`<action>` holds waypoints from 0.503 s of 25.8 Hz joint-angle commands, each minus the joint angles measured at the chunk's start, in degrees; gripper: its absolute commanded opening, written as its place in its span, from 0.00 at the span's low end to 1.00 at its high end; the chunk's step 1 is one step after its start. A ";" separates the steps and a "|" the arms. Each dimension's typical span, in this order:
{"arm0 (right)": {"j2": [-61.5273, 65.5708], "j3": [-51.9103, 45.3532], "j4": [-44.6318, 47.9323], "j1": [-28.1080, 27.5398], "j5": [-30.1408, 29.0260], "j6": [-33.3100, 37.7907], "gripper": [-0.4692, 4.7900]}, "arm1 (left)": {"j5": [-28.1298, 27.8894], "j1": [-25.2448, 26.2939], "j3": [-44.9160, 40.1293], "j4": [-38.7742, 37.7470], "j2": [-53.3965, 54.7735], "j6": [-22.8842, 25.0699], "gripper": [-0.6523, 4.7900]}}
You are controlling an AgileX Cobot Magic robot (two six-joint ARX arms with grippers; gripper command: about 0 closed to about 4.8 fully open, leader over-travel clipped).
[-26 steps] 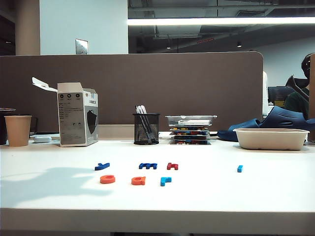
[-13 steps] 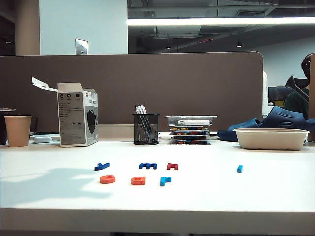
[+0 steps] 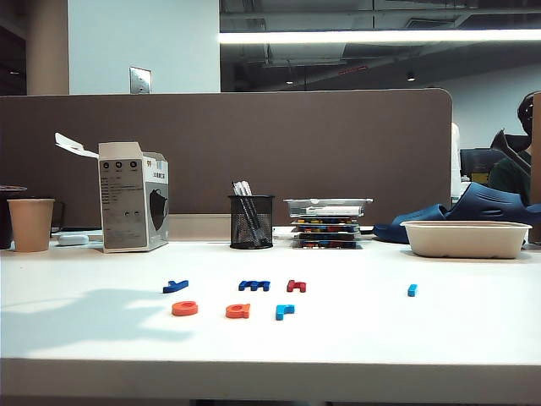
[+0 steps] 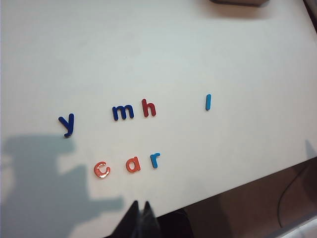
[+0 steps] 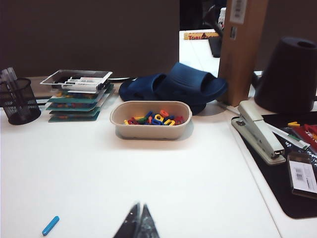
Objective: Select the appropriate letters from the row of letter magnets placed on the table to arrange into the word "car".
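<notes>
Well, "c", "a", "r" already spell the word at the worktop's six o'clock edge; left end effector and right end effector both pressed together, empty, hanging clear. Looks finished: nothing left but retreating.
</notes>
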 commanded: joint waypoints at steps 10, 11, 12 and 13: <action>-2.67 0.22 1.44 8.02 4.90 0.02 0.08 | 0.04 -0.07 0.37 0.50 -0.17 0.20 0.11; -2.67 0.20 1.49 7.93 4.66 0.02 0.08 | 0.04 -0.07 0.37 0.52 -0.17 0.20 0.11; -2.67 0.15 1.46 7.96 4.72 0.02 0.08 | 0.04 -0.07 0.37 0.52 -0.17 0.22 0.11; -2.67 0.07 1.49 7.96 4.70 0.04 0.08 | 0.04 -0.07 0.37 0.50 -0.17 0.22 0.11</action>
